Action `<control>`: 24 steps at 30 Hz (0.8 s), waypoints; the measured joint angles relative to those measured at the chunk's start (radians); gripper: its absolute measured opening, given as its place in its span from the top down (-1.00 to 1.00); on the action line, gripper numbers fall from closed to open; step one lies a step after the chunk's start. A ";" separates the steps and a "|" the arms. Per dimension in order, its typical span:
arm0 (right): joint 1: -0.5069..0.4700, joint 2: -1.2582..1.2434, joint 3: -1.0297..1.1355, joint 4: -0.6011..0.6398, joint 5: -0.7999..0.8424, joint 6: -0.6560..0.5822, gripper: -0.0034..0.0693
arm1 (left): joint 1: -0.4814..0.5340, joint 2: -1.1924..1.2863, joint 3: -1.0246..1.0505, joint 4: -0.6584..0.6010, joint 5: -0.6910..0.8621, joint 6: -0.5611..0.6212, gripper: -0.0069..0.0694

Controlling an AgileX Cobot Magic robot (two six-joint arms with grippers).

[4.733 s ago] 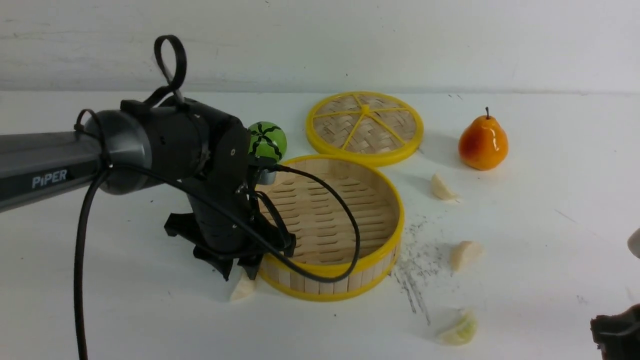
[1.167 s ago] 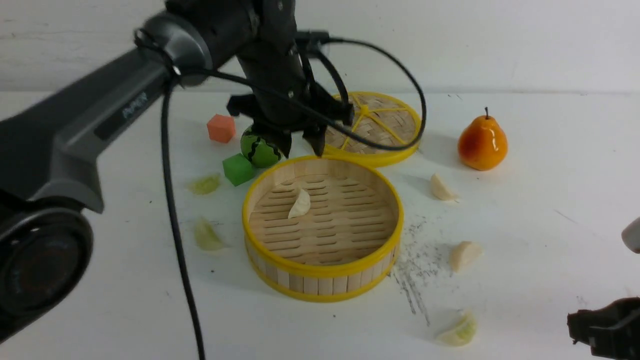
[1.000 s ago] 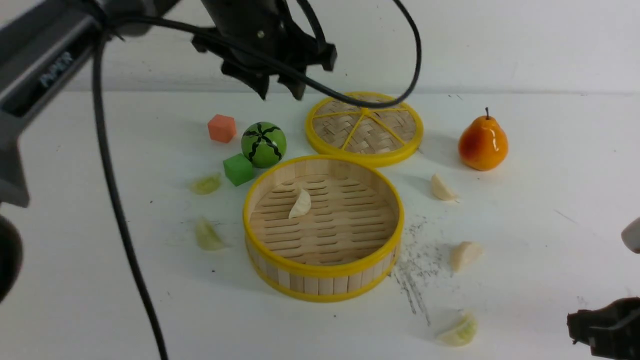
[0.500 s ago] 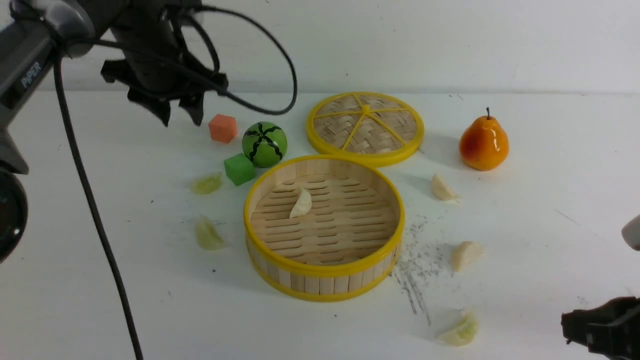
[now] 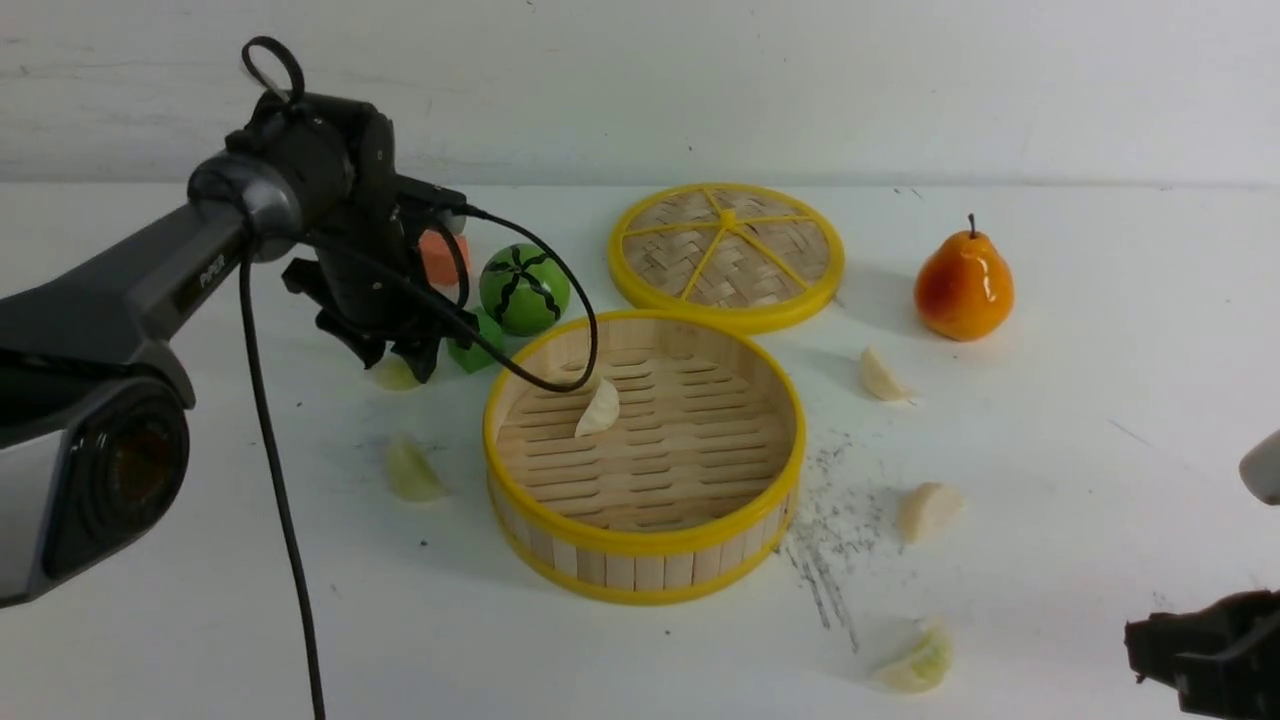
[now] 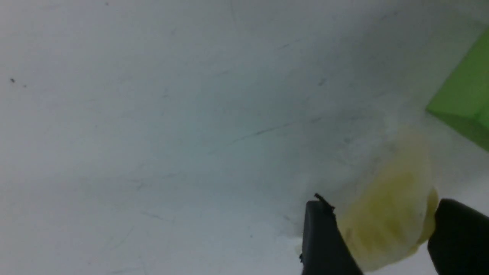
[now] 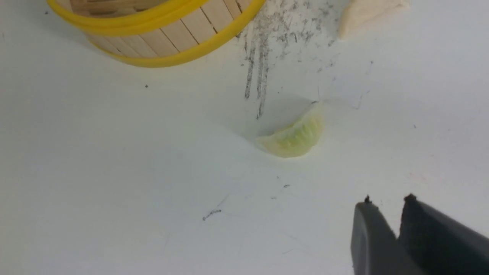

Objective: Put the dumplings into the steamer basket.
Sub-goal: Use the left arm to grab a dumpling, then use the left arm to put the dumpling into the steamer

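White, scuffed table (image 5: 150,620). Nearest, at the right edge, the right gripper (image 7: 387,201) hovers low, its two black fingers a narrow slit apart and empty. Just beyond lies the near green dumpling (image 7: 294,135), a ribbed translucent crescent, then a smooth cream dumpling (image 5: 928,508) beside grey scratch marks (image 5: 830,540).

In the middle stands the steamer basket (image 5: 640,565): round, shallow, with pale wooden slat walls, yellow rims and a slatted floor. One white dumpling (image 5: 600,408) rests on that floor, toward its far left. Left of the basket, on the table, lies a second green dumpling (image 5: 412,472).

Farther back the left gripper (image 5: 395,368) reaches down to the table, jaws spread wide. One black finger (image 6: 324,240) stands on each side of a third green dumpling (image 6: 386,206); whether they press it cannot be told. A green cube (image 6: 462,103) sits just beside it. Behind are a striped green ball (image 5: 525,288) and an orange cube (image 5: 440,258), partly hidden by the arm.

Right of the basket lies the far cream dumpling (image 5: 882,378). At the back are the flat woven lid (image 5: 727,258) and a glossy orange pear (image 5: 963,285).

Half a second earlier the left gripper hung in the air left of the orange cube.
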 joint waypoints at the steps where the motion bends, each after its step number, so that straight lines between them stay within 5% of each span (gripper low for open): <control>1: 0.000 0.000 0.000 -0.002 -0.001 -0.007 0.57 | 0.000 0.002 0.000 -0.004 0.006 -0.005 0.03; 5: 0.000 0.000 0.000 -0.003 -0.002 -0.013 0.56 | 0.000 0.011 -0.002 -0.028 0.031 -0.049 0.36; 20: 0.000 0.000 0.000 0.001 -0.004 -0.018 0.53 | 0.005 -0.082 -0.007 -0.158 0.122 -0.088 0.33; 24: 0.000 0.000 0.000 0.004 -0.004 -0.018 0.52 | 0.004 -0.191 -0.031 -0.291 0.125 -0.086 0.33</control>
